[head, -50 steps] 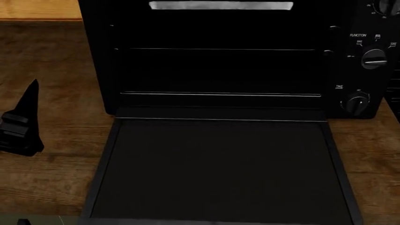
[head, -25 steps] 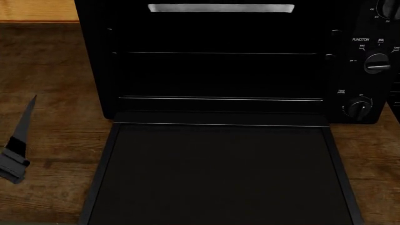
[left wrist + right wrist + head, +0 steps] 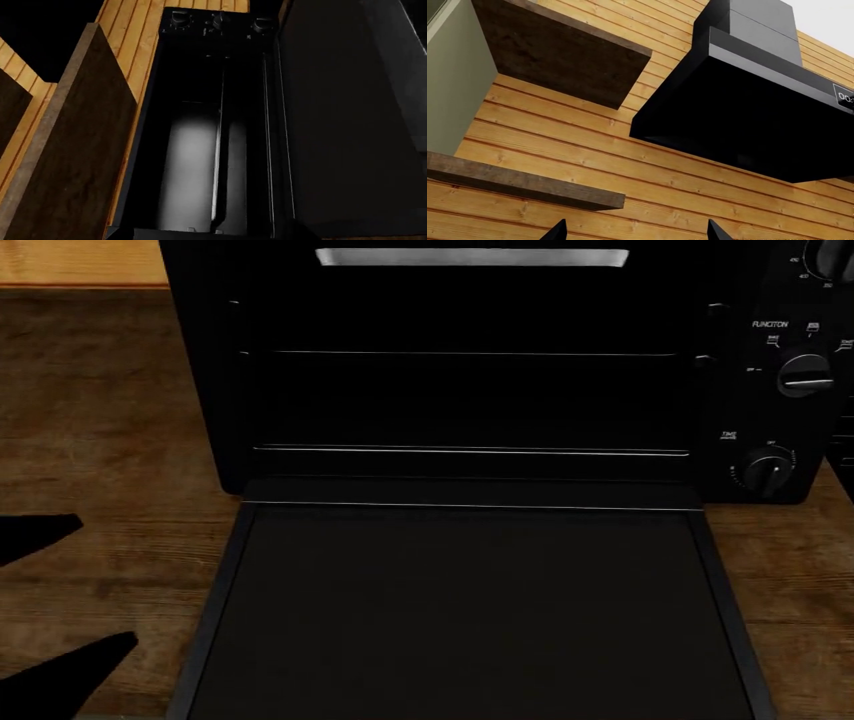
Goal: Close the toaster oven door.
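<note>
The toaster oven (image 3: 467,390) stands open on the wooden counter, its wire racks showing inside. The toaster oven door (image 3: 467,610) lies flat, folded down toward me; its handle is below the head view's edge. My left gripper (image 3: 107,578) is at the door's left side, just off its edge, and its two black fingertips (image 3: 47,532) are spread open and empty. The left wrist view looks along the oven's inside (image 3: 200,150) with the door (image 3: 347,125) beside it. My right gripper (image 3: 636,231) is open and empty and faces the wall.
The oven's knob panel (image 3: 805,375) is on its right side. The wooden counter (image 3: 107,410) extends left of the oven. The right wrist view shows a plank wall, two brown shelves (image 3: 560,55) and a black range hood (image 3: 747,115).
My left gripper has turned and dropped toward the lower left. It showed as one narrow shape before and now shows two spread fingertips. The oven and door have not moved.
</note>
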